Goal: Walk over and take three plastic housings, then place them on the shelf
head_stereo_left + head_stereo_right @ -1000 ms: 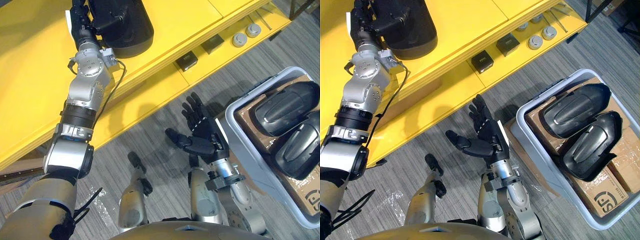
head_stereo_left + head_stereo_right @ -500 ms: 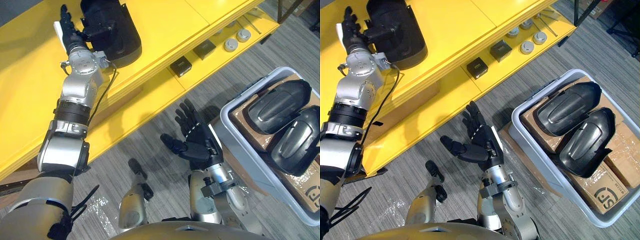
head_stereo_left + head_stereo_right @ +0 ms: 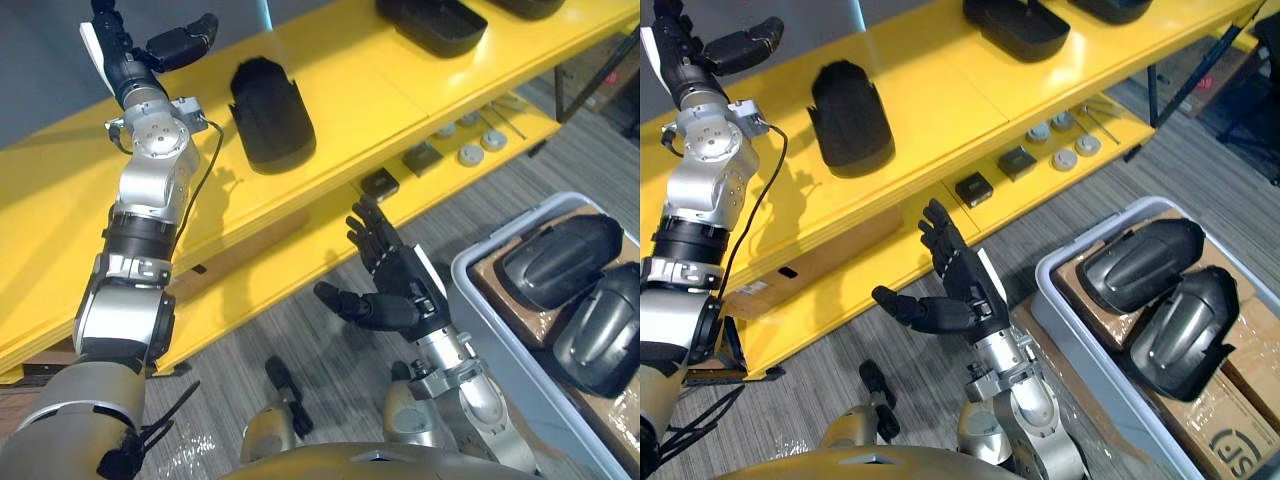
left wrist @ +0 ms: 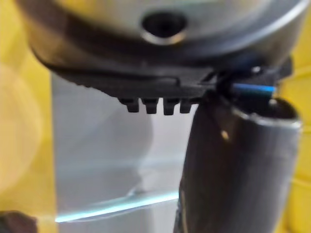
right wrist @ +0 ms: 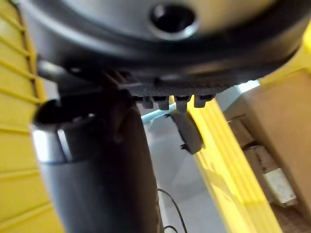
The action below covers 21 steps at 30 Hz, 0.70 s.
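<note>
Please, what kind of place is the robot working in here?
Probably a workshop or parts store. A long yellow shelf carries black plastic housings, a grey bin beside it holds more of them, and small parts lie on the lower level.

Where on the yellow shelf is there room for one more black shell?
The top shelf is bare between the near housing and the far housing, and between the near housing and the left hand. The lower shelf is crowded around the small parts.

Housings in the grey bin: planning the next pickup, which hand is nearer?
Right. The right hand hangs open beside the bin of housings; the left hand is up over the yellow shelf.
</note>
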{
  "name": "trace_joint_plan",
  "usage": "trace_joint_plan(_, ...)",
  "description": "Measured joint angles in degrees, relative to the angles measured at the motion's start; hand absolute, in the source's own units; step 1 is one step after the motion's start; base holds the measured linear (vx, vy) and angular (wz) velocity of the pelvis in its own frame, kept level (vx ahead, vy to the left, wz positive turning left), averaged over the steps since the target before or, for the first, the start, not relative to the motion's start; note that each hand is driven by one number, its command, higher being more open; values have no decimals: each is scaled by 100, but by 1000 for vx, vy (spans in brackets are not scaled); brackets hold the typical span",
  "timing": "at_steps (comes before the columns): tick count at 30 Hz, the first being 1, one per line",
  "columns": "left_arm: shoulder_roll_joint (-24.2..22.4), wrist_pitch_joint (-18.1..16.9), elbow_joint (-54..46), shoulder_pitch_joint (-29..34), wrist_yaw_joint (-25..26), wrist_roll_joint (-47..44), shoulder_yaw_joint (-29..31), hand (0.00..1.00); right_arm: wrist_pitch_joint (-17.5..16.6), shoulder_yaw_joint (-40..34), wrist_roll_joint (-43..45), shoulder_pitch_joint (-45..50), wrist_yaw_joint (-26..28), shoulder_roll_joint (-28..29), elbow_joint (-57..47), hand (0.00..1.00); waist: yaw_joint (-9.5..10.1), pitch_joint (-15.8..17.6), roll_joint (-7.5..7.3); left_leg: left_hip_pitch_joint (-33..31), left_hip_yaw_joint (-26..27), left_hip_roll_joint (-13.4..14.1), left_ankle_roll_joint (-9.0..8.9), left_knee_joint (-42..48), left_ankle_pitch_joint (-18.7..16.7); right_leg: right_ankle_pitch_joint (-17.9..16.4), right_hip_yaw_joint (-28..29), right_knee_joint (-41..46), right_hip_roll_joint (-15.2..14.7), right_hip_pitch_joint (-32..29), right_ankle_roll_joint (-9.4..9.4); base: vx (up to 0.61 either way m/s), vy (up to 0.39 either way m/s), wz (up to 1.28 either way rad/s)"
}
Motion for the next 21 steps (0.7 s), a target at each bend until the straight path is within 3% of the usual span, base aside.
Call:
trace_joint_plan(4, -189, -307, -1435, 1533, -576, -96, -64, 100, 6, -219, -24, -637, -20, -103, 22, 100, 183, -379, 24, 101, -351, -30, 8, 0, -11, -68, -307, -85, -9, 360, -1, 12, -19, 38)
trace_joint_plan(5, -470, -316, -1792, 2238, -760, -175, -72, 100, 7, -273, -24, -932, -37, -160, 149, 100, 269, -514, 40, 99, -565, -46, -19, 0, 9, -119, -476, -93, -5, 476, -16, -21, -31, 50)
trace_joint_plan(7, -806, -315, -1996, 2873, -930, -178, -74, 100, 11, -330, -35, -1225, -87, -170, 405, 100, 370, -569, 50, 96, -806, -54, -40, -2, 19, -185, -672, -132, 23, 580, -92, -51, -37, 54)
trace_joint_plan(8, -1032, -307, -2110, 3373, -1046, -178, -74, 100, 27, -370, -37, -1462, -141, -179, 702, 100, 471, -585, 51, 72, -1020, -74, -110, -3, -34, -188, -816, -201, 53, 681, -101, -74, -37, 52)
trace_joint_plan(9, -1149, -306, -2184, 3730, -1099, -177, -74, 100, 57, -384, -36, -1622, -151, -162, 971, 100, 498, -614, 7, 36, -1138, -104, -298, -3, -180, -181, -894, -301, 60, 752, -109, -56, -33, 59)
trace_joint_plan(10, -1254, -298, -2241, 4054, -1143, -172, -70, 100, 88, -393, -38, -1744, -158, -83, 1282, 100, 568, -691, -119, -15, -1183, -182, -350, 51, -301, -119, -955, -467, -48, 795, -156, -13, 22, 42)
trace_joint_plan(11, -1420, -298, -2349, 4392, -1271, -168, -59, 100, 179, -466, -39, -1866, -202, -79, 1601, 100, 761, -695, -166, -73, -1429, -298, -125, 511, -161, -99, -988, -543, -87, 869, -140, 45, 8, 45)
trace_joint_plan(12, -1498, -298, -2526, 4682, -1405, -167, -55, 100, 295, -518, -41, -1950, -262, -71, 1908, 100, 827, -735, -167, 3, -1592, -320, -51, 313, -174, -58, -996, -606, 5, 960, -115, 55, 9, 41)
trace_joint_plan(14, -1532, -303, -2846, 4903, -1656, -151, 20, 100, 439, -525, -78, -2124, -315, -6, 2293, 100, 916, -757, -207, 11, -1750, -407, 10, 31, 40, -9, -1141, -679, 18, 978, -93, 25, 0, 46)
trace_joint_plan(17, -1707, -364, -3111, 4972, -2023, -148, 163, 100, 724, -470, -86, -2452, -470, 110, 2902, 100, 1113, -751, -196, 72, -1876, -478, 34, 26, 68, 28, -1242, -681, 5, 1123, -50, -17, 5, 23)
trace_joint_plan(21, -1975, -708, -3690, 5283, -2480, -118, 188, 100, 767, -449, -409, -2927, -940, 192, 3430, 100, 1153, -686, -54, 73, -2064, -439, -27, 1, 45, -27, -1346, -655, 93, 1189, -107, -112, -29, 18)
